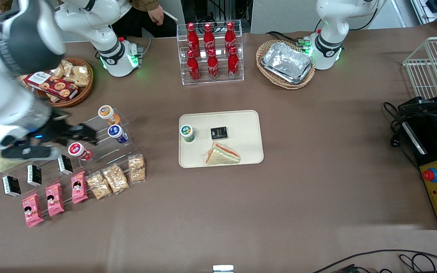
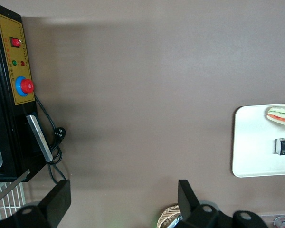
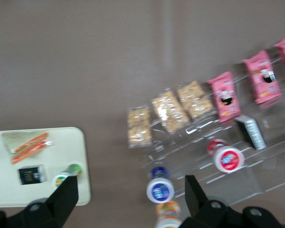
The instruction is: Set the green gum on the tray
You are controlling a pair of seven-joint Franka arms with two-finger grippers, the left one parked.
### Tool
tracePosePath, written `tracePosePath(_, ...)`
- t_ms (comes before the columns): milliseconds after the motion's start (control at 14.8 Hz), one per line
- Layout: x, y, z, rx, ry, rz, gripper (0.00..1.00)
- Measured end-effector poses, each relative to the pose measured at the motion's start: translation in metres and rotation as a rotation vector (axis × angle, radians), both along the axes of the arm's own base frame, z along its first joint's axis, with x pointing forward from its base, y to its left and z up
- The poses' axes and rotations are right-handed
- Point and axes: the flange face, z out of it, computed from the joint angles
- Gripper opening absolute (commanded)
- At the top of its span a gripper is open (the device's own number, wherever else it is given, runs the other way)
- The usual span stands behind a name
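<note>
The green gum [image 1: 186,132] stands upright on the cream tray [image 1: 241,125], at the tray's edge toward the working arm's end of the table. In the right wrist view the gum [image 3: 73,170] shows on the tray [image 3: 61,147], partly covered by one fingertip [image 3: 66,190]. My right gripper [image 1: 84,133] is open and empty. It hangs above the clear stepped rack [image 1: 123,149], well away from the tray and close to the blue canister [image 1: 116,132]. In the wrist view the gripper [image 3: 130,187] spans bare table and the blue canister [image 3: 160,189].
On the tray lie a sandwich [image 1: 222,154] and a small black box [image 1: 219,132]. The rack holds orange [image 1: 106,112] and red [image 1: 77,149] canisters, black boxes, pink packs and snack bags [image 1: 115,177]. A cola bottle rack [image 1: 211,53], a foil-tray basket [image 1: 286,62] and a cookie basket [image 1: 61,81] stand farther from the front camera.
</note>
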Motion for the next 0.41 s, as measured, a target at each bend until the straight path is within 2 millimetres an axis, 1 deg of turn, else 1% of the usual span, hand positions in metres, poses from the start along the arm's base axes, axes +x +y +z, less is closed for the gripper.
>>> tracePosePath(68,0.003,-0.024,0.000,-0.001,0.001,-0.002,1.00)
tracePosePath(203,0.006,-0.059,-0.001,-0.002,0.003,-0.029,1.00)
tracePosePath(271,0.006,-0.069,-0.001,-0.002,0.003,-0.044,1.00)
tracePosePath(406,0.007,-0.078,0.000,-0.002,0.001,-0.059,1.00)
